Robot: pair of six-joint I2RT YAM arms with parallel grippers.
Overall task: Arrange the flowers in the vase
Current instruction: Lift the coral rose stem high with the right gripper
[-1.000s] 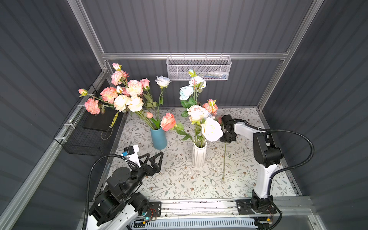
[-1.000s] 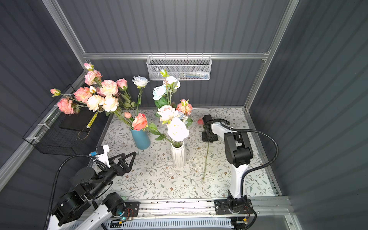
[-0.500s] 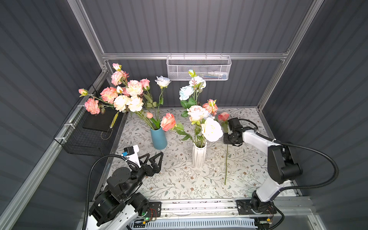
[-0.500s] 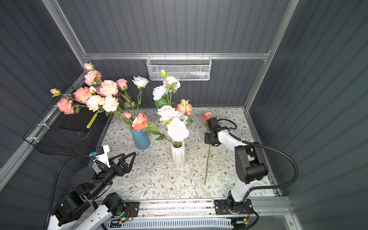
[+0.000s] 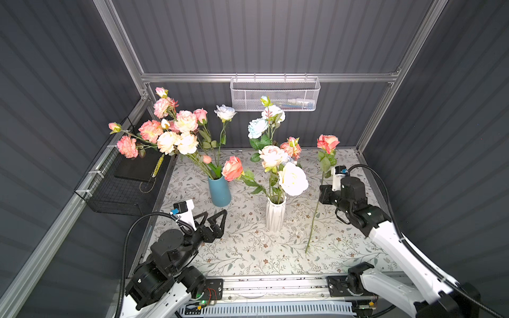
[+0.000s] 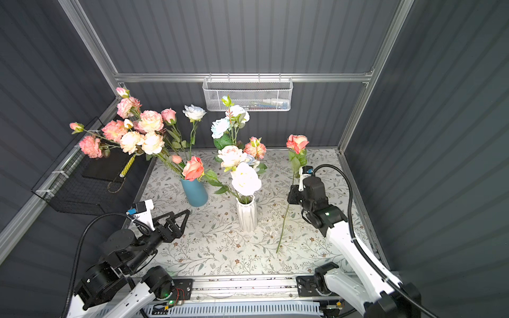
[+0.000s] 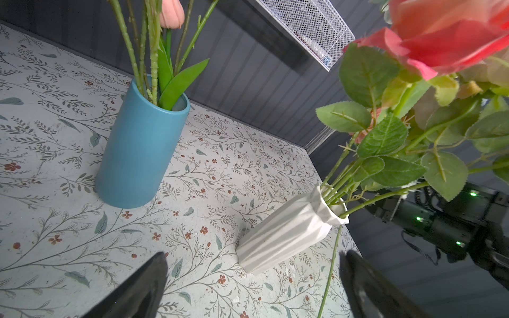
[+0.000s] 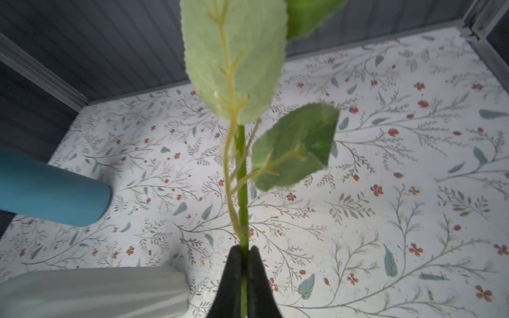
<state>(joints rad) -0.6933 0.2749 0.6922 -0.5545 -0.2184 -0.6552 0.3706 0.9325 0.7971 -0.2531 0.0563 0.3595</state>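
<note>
A white ribbed vase [image 5: 275,213] [image 6: 247,217] [image 7: 289,234] stands mid-table with several flowers [image 5: 292,179] in it. To its left, a blue vase [image 5: 219,191] [image 6: 194,191] holds a large bunch of pink and cream flowers [image 5: 176,132]. My right gripper [image 5: 321,193] [image 6: 290,195] [image 8: 243,256] is shut on the green stem [image 8: 242,192] of a coral rose [image 5: 327,143] [image 6: 297,143]. It holds the rose nearly upright just right of the white vase, the stem's lower end [image 5: 306,250] close to the tablecloth. My left gripper [image 5: 213,218] [image 6: 176,219] [image 7: 253,256] hangs open and empty at front left.
A white mesh basket [image 5: 275,93] hangs on the back wall. A black wire basket [image 5: 118,190] holding a dark notebook is fixed to the left wall. A metal rail [image 5: 275,283] runs along the table's front edge. Dark walls close in three sides.
My right arm has risen and turned with the rose. Its bloom has come out from behind the white vase's flowers and now stands free. The left arm has not moved.
</note>
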